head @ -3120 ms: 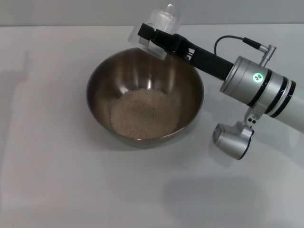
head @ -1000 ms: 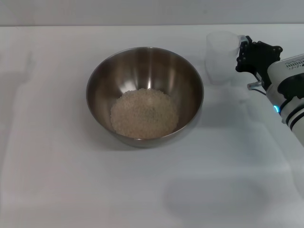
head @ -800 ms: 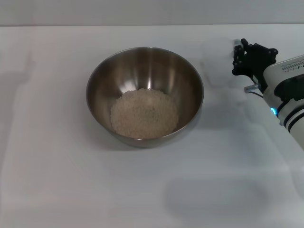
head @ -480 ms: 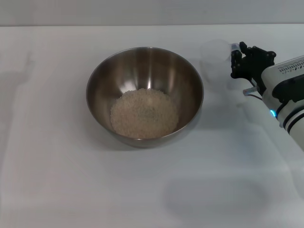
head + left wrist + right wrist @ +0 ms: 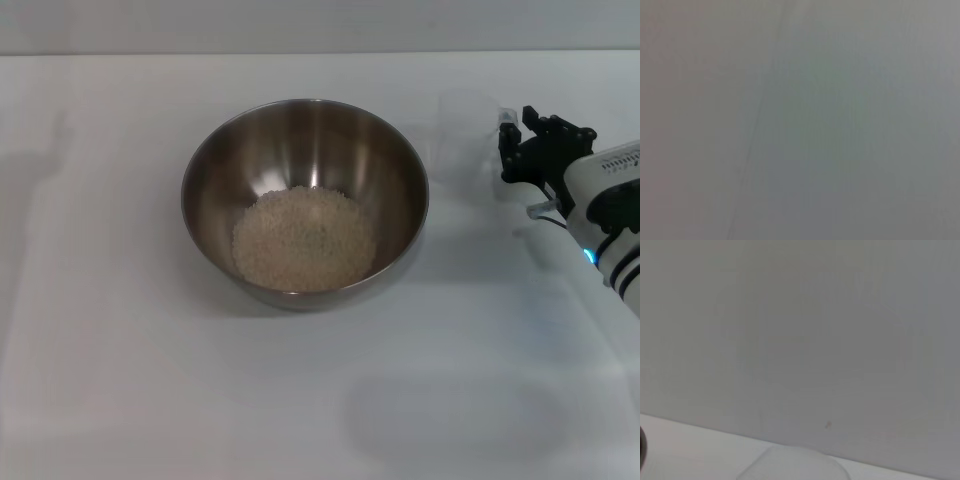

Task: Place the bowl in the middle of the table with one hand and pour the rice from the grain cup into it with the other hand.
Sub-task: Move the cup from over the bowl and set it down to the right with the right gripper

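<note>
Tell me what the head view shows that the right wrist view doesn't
Only the head view shows the rice in the bowl, and the right gripper beside the grain cup's handle. Only the right wrist view shows a plain grey wall close up. Both share the table and the upright, empty grain cup, of which the wrist view catches just the rim.

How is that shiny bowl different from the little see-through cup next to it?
The bowl is shiny steel and wide; the grain cup is clear plastic and much smaller. The bowl holds the rice; the cup looks empty. The bowl stands alone; the right gripper is at the cup's handle. Both stand upright on the table.
</note>
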`<state>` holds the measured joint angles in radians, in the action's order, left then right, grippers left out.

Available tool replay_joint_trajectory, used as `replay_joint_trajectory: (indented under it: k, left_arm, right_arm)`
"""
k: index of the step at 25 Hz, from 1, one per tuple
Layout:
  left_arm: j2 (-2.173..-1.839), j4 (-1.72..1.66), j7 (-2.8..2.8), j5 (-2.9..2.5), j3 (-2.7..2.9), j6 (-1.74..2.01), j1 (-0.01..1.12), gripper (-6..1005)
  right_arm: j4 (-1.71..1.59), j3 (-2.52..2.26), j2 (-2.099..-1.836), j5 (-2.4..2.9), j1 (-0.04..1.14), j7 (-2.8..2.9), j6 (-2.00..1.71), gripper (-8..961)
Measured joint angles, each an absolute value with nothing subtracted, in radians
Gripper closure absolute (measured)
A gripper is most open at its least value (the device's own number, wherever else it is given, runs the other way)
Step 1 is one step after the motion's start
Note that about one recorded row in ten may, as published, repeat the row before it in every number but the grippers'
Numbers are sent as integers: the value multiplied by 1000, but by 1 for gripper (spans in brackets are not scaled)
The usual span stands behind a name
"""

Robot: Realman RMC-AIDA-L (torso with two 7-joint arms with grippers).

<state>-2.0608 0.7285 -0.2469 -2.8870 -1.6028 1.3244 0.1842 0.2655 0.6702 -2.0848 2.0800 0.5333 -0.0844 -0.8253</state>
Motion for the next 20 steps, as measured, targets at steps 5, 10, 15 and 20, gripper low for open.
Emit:
replay_joint_trajectory:
  k: [5,10,15,20]
  left_arm:
    - [-2062,733,-247,-2887,-1598,1325,182,193]
    - [-2062,734,-247,-2887,-1595,1325,183,193]
    - [-2062,727,-246,-2887,-1595,1323,184,193]
    - [-2062,726,-242,-2887,-1599,1322,180,192]
  right_arm:
    - [265,650,-2083,2080,517,-85,-832,729]
    - [264,623,-2084,2080,501,-88,-854,720]
    - [264,567,-2083,2080,455,-85,-979,721]
    - [264,527,-2081,2080,396,-85,-1145,682]
